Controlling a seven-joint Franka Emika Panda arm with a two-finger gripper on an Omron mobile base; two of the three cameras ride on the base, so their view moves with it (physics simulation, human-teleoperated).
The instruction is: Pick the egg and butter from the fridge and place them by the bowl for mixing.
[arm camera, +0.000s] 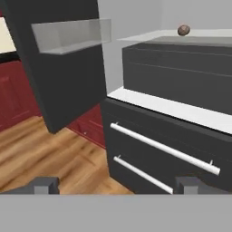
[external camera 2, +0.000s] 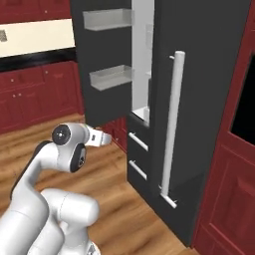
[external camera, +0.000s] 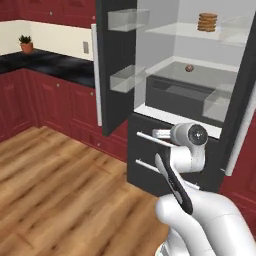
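From behind the arm on its left, the tall black-bodied fridge with its white interior (external camera: 172, 107) stands with its doors swung wide, and the tiny brownish-pink egg (external camera: 189, 68) sits alone on a clear glass shelf, well above and beyond the wrist; a stack of flat tan-brown discs (external camera: 207, 22) rests on the shelf over it. The two-finger gripper (external camera: 159, 134) points toward the fridge's lower drawers, apart from everything. From the right side, the long white cylindrical bar handle (external camera 2: 171, 127) runs down the right-hand door, and the gripper (external camera 2: 103, 140) hangs low in front of the open compartment, holding nothing. Looking along the hand, its two dark finger tips stand spread wide at the bottom — empty — with the egg (arm camera: 183, 30) high up toward the back of the shelf, above a dark bin. I'd say the reach has barely begun: lift the hand to shelf height first, come in level, centre the jaws around the egg, and close gently — it looks ready to roll. I can't spot the butter.
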